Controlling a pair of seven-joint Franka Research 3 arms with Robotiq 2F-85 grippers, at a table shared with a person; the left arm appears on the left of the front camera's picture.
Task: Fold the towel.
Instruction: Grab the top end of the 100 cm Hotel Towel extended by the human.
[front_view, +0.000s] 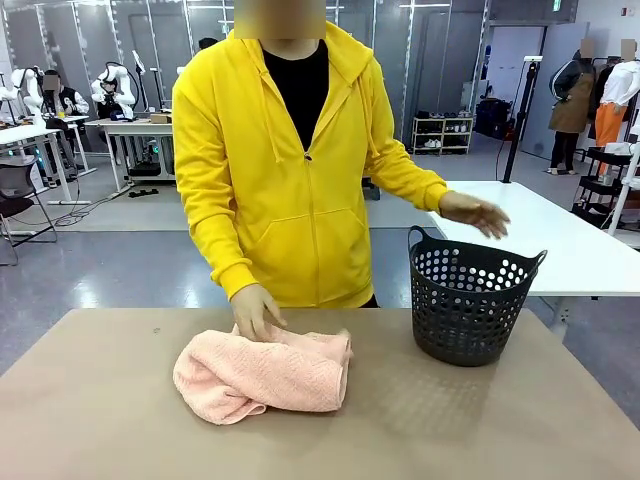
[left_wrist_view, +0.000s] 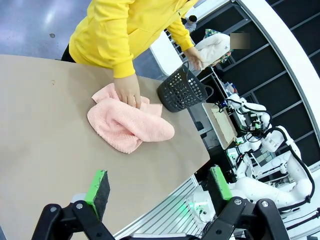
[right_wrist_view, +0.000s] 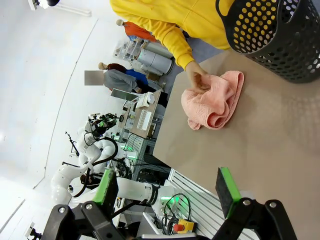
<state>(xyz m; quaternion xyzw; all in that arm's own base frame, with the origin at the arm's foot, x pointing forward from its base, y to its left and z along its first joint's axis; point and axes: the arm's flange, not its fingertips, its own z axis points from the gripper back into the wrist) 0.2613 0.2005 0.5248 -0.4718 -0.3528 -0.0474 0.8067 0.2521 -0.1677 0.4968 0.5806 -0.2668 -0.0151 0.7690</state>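
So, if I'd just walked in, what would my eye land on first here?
Probably the person in the bright yellow hoodie at the far side of the table, one hand pressing on a crumpled salmon-pink towel near the middle. Next, the black perforated basket stands upright to the towel's right in the front view, apart from it. The left pincer and right pincer hang open on the robot's side, holding nothing.
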